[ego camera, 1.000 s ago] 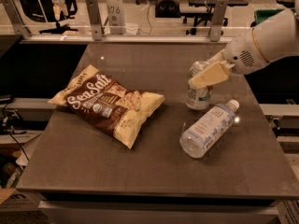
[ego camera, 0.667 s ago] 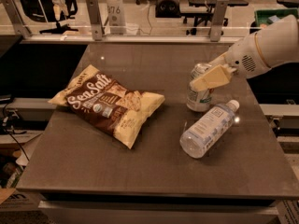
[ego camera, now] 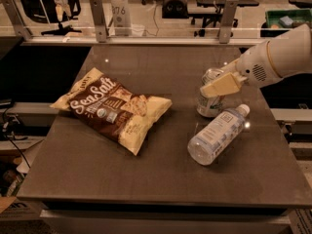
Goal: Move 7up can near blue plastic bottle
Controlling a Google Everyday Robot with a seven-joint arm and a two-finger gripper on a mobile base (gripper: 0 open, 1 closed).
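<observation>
The 7up can [ego camera: 209, 106] stands upright on the right side of the table, silver with a shiny top. My gripper [ego camera: 220, 85] reaches in from the right on a white arm and is opening at the can's upper part; a cream finger [ego camera: 222, 86] crosses the front of it. The blue plastic bottle [ego camera: 217, 134] lies on its side just in front of the can, cap pointing back right, almost touching the can's base.
A Sea Salt chip bag [ego camera: 114, 108] lies left of centre on the dark table [ego camera: 146, 179]. A railing with metal posts [ego camera: 97, 18] runs along the far edge. The table's right edge is close to the bottle.
The gripper and the can have shifted slightly right and down, settling by the bottle. The arm has dropped a little. Bottle and chip bag have not moved.
</observation>
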